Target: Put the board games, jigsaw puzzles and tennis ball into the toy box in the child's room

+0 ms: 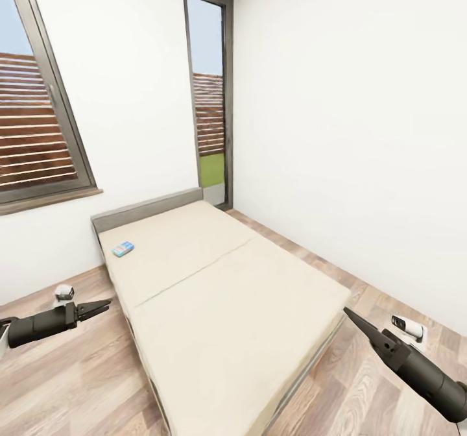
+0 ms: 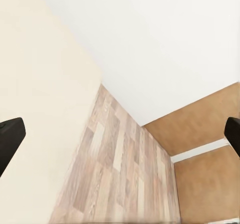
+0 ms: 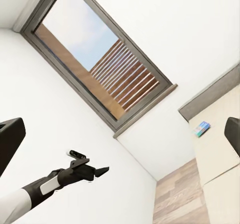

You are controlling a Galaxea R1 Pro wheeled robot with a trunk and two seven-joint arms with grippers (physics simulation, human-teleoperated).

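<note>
Low wide bed with beige mattress and grey frame (image 1: 220,306) centre on pale wood plank floor (image 1: 78,384), small flat blue game box (image 1: 122,249) on mattress near headboard, large grey-framed window (image 1: 32,118) behind left, narrow glazed door (image 1: 211,98) behind bed's far corner

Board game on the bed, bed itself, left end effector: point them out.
board game (image 1: 122,249), head view, middle of its blue top face.
bed (image 1: 220,306), head view, bare beige mattress surface.
left end effector (image 1: 104,306), head view, between the two dark fingertips.
</note>
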